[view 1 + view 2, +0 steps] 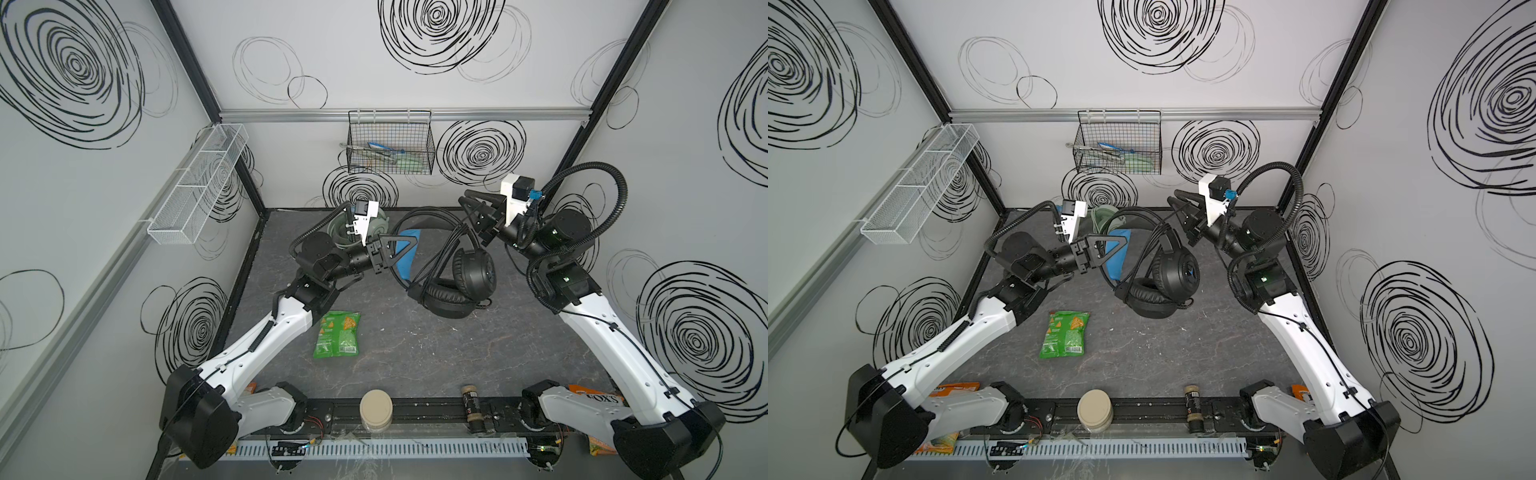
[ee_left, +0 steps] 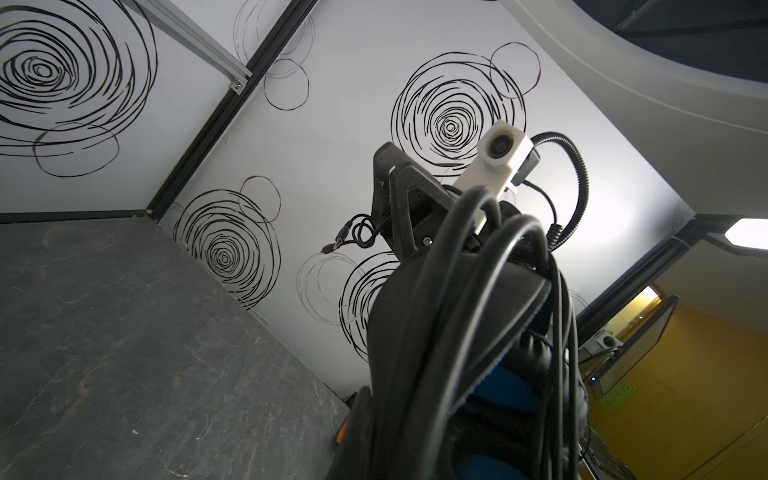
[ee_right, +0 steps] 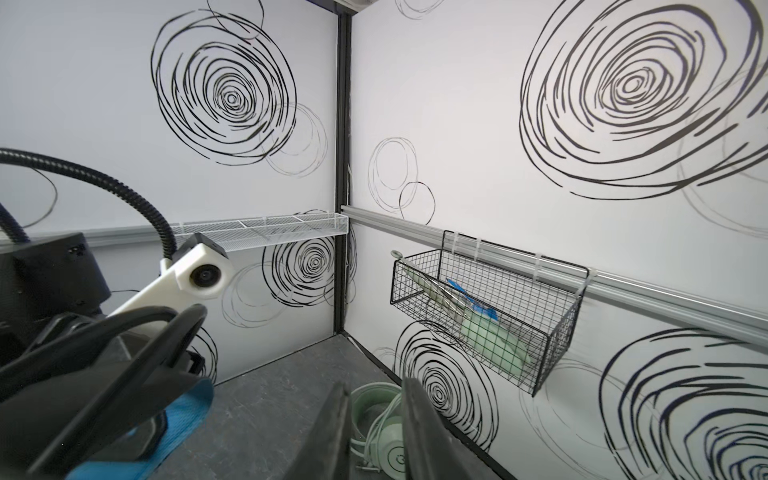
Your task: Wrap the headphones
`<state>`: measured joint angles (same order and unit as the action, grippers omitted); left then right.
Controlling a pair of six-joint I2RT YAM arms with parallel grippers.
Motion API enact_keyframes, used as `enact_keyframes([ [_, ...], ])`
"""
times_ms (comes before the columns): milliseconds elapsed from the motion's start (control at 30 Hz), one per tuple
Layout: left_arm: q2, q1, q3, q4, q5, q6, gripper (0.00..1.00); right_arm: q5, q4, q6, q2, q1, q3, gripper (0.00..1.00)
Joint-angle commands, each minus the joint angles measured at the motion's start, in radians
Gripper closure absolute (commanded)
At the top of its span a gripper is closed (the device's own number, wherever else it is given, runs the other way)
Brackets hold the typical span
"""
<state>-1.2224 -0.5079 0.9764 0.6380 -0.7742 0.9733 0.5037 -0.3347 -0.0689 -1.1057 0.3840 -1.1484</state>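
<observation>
While the left pincer (image 1: 401,249) clamps the black headphones (image 1: 473,272) by their headband near the back edge of the bench (image 1: 415,353), the narrowly parted right pincer (image 1: 473,216) sits nearest the cable's dangling plug (image 2: 345,229).

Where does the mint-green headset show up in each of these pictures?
In a top view: mint-green headset, far end of the table, partly behind the left wrist camera.
In a top view: same spot.
Left wrist: not in it.
Right wrist: bottom middle.
Landmark: black wire basket hung above it.
</observation>
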Motion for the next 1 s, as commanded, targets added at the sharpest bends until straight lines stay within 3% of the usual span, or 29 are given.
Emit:
enact_keyframes([
  [0,0.006,-0.011,0.047,0.322,-0.011,0.126,1.00,-0.008,-0.086,-0.133,0.022,-0.025,0.049,0.72],
  [233,-0.043,-0.018,0.089,0.356,0.094,0.161,1.00,0.017,-0.147,-0.229,0.031,-0.021,0.111,0.72],
  [467,-0.082,-0.042,0.095,0.340,0.288,0.179,1.00,0.026,-0.228,-0.343,0.017,-0.019,0.189,0.72],
  [667,-0.129,-0.084,0.127,0.266,0.443,0.159,1.00,-0.050,-0.229,-0.449,0.015,-0.020,0.286,0.72],
  [967,-0.196,-0.145,0.070,0.217,0.717,0.264,1.00,-0.104,-0.299,-0.623,0.002,-0.032,0.451,0.76],
])
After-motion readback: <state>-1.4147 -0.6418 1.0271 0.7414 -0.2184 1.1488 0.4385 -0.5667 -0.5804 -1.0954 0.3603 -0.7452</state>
